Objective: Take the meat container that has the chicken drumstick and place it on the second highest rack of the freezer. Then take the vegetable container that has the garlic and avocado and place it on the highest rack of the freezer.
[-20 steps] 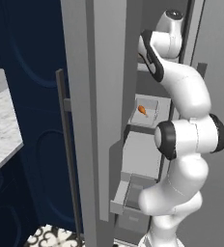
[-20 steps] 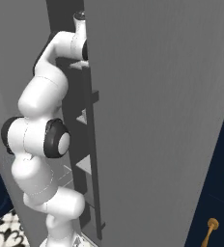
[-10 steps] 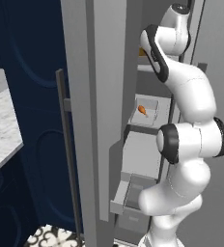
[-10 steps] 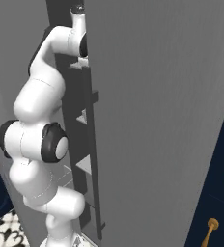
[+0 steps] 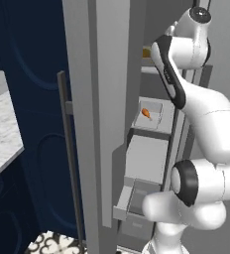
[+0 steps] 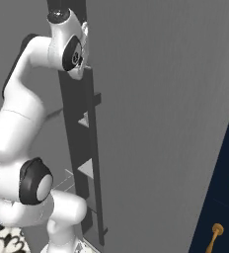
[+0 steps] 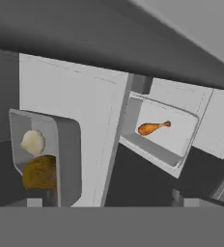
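2 trays (image 7: 68, 144), 1 drumstick (image 7: 152, 128), 1 garlic (image 7: 33, 142), 1 avocado (image 7: 39, 172).

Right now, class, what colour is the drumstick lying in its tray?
Orange-brown: the chicken drumstick shows best in the hand view, against its pale grey tray.

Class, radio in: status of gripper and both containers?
Gripper open, holding nothing. Drumstick tray on lower rack. Garlic and avocado tray on rack above. Nothing blocking.

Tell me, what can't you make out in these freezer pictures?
- Vegetable container, hand view: its near end is cut off by the bottom edge.
- Avocado, left base view: partly hidden.
- Freezer shelves, right base view: seen edge-on, contents hidden.
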Motion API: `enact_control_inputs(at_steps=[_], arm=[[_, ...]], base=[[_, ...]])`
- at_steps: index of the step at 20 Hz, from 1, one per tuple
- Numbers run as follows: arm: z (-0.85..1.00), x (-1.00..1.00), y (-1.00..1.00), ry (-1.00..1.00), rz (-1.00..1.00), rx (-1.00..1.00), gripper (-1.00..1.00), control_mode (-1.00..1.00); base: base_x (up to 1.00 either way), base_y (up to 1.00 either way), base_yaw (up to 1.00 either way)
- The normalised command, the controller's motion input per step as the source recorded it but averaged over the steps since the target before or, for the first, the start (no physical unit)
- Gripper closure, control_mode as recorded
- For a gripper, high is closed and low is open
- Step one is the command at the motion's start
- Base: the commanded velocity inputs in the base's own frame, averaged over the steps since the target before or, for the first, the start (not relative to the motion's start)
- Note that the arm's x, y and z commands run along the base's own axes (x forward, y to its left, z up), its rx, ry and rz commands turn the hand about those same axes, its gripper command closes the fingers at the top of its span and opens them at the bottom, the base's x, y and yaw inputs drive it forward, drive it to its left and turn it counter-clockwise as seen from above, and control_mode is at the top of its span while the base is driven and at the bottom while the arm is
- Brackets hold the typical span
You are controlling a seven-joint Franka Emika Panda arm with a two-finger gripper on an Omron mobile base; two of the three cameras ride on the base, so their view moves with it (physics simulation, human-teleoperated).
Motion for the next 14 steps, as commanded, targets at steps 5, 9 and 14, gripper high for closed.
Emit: enact_control_inputs(at_steps=[5,9,14], arm=[[0.39,-1.00,0.00,-0.10,0.00,-0.01,-1.00,-1.00],[0.12,-1.00,0.01,0.00,0.00,0.00,-1.00,-1.00],[-0.08,-1.00,0.03,0.00,0.00,0.00,-1.00,-1.00]], base=[[0.00,0.00,0.00],[0.00,0.00,0.00],[0.00,0.00,0.00]])
